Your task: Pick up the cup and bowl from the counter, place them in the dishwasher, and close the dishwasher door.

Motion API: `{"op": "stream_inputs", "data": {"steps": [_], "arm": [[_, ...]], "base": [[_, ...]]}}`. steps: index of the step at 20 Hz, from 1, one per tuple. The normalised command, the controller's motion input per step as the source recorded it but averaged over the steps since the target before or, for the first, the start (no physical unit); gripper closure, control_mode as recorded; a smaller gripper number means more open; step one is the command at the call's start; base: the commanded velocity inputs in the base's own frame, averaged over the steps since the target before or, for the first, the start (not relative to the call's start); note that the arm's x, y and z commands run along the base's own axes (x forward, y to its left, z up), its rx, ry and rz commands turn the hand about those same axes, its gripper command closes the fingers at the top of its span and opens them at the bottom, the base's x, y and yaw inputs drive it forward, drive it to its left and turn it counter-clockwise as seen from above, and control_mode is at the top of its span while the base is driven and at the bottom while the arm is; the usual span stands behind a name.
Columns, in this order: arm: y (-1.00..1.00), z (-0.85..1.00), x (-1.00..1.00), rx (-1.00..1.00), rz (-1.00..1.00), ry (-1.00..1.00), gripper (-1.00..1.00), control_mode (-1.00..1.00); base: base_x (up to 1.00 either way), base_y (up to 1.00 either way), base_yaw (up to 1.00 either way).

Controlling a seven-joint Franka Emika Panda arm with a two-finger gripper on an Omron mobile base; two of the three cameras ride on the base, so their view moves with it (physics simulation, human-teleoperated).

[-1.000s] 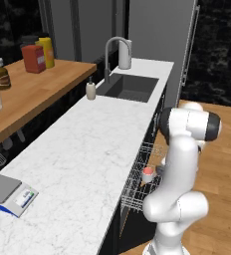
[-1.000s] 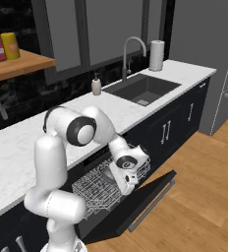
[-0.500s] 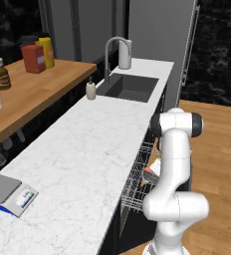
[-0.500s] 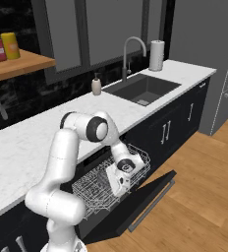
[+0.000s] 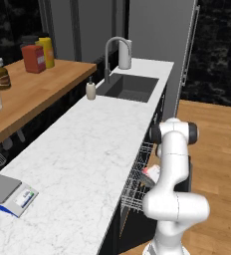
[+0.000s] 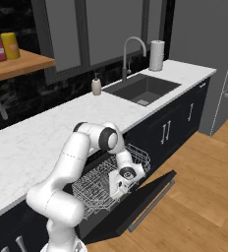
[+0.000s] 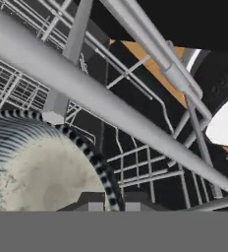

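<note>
we have the gripper down inside the wire rack of the dishwasher, its fingers nearly closed, pinching the rim of the bowl. the bowl hangs just above the rack's wires, under a thick rack bar. the cup already sits in the rack near the gripper. we judge this the bowl's set-down: lower until it rests on the wires, release, then lift straight out, clear of that bar, before going to the dishwasher door, which lies open below the rack.
</note>
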Motion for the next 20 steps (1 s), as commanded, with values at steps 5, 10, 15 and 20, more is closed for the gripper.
{"op": "stream_inputs", "data": {"steps": [5,10,15,20], "arm": [[0.24,-0.43,0.11,0.0,-0.22,0.14,1.0,-1.0],[0.14,-0.41,0.0,0.0,-0.24,0.1,1.0,-1.0],[0.04,-0.41,-0.05,-0.05,-0.29,0.12,-1.0,-1.0],[-0.09,-0.25,-0.04,-0.04,-0.3,0.19,-1.0,-1.0]], "base": [[0.0,0.0,0.0],[0.0,0.0,0.0],[0.0,0.0,0.0],[0.0,0.0,0.0]]}}
